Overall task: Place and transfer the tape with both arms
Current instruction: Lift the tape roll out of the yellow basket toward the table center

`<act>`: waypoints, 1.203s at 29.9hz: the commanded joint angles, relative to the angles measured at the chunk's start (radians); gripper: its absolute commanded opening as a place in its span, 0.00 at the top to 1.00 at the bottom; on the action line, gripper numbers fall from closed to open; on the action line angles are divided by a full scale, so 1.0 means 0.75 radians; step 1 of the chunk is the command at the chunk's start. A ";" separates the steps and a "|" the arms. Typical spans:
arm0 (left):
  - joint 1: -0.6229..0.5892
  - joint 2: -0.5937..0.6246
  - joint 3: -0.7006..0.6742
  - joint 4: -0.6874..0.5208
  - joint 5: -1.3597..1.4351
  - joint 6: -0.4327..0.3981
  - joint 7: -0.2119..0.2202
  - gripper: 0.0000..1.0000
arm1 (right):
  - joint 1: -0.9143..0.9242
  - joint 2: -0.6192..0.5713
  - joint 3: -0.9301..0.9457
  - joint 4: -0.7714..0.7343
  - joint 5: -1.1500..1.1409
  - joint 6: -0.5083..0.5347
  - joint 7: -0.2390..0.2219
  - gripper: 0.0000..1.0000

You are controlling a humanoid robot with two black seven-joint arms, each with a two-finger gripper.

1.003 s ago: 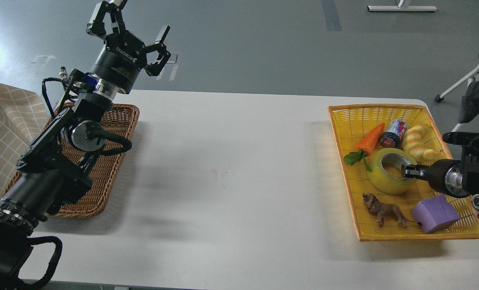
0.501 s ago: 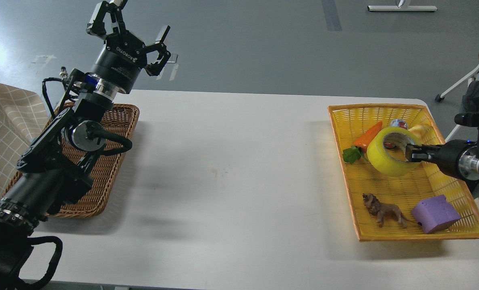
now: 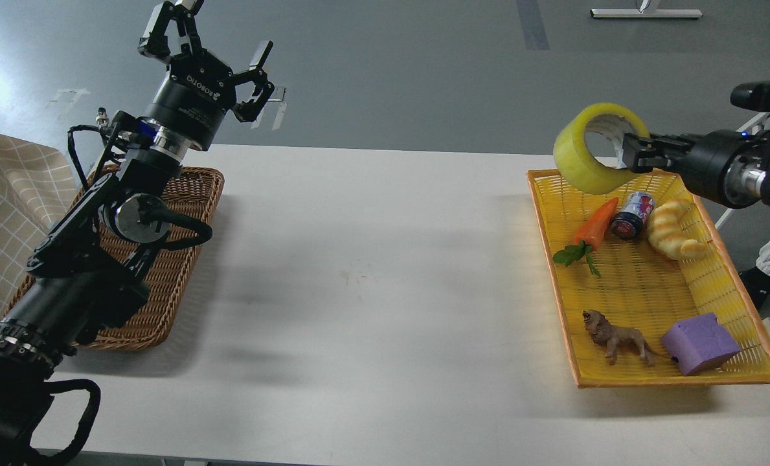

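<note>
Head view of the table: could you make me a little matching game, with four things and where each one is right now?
Things:
1. tape
2. purple block
3. left gripper
4. brown wicker basket

Places:
A. near corner of the yellow basket
B. open, raised above the table's far left
C. held in the air by the right gripper
D. on the table's left side

Pairs: 1-C, 2-A, 3-B, 4-D

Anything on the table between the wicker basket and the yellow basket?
Nothing: the head view shows bare white table between the wicker basket and the yellow basket.
</note>
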 commanded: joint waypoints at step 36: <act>0.000 0.002 0.002 -0.012 0.000 0.000 0.001 0.02 | 0.286 0.865 -0.498 -0.621 0.001 0.000 0.000 1.00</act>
